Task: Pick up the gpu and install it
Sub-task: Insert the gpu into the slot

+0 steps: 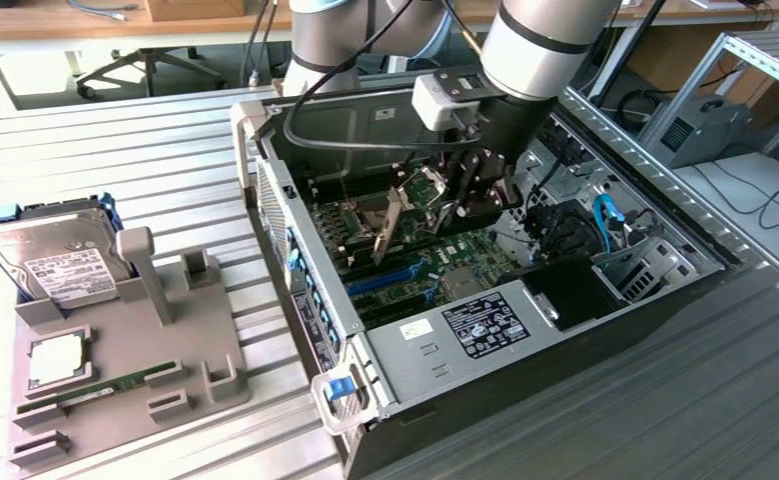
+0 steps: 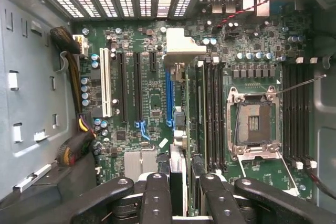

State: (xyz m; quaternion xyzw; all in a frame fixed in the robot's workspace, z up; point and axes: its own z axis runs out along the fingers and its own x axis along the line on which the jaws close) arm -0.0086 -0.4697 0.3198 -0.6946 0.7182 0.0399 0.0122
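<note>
**GPU held edge-on beside the blue slot, inside the open case**

The gripper (image 1: 459, 200) is down inside the open computer case (image 1: 403, 345), and its jaws are closed on the gpu (image 2: 178, 129), which hangs upright between them. In the wrist view the card is seen edge-on, a thin dark strip running from the fingers (image 2: 156, 198) up toward its silver bracket (image 2: 181, 45) near the rear vents. In the exterior view the bracket's pale, angled metal shows just beside the jaws, above the motherboard (image 1: 429, 265).

The card sits to the right of the blue expansion slot (image 2: 169, 98) in the wrist view. To seat it well, I judge the card must stay vertical and parallel to the slot along its whole length, with the bracket tracking into the rear opening; any tilt would likely catch one end first. Pressure should go straight down, evenly.

The card's contact edge is not in the slot: the slot shows uncovered beside the card in the wrist view. The fan and cooler face are not visible. On the table to the exterior view's left, a grey fixture (image 1: 122, 390) carries a hard drive (image 1: 53, 260).
</note>
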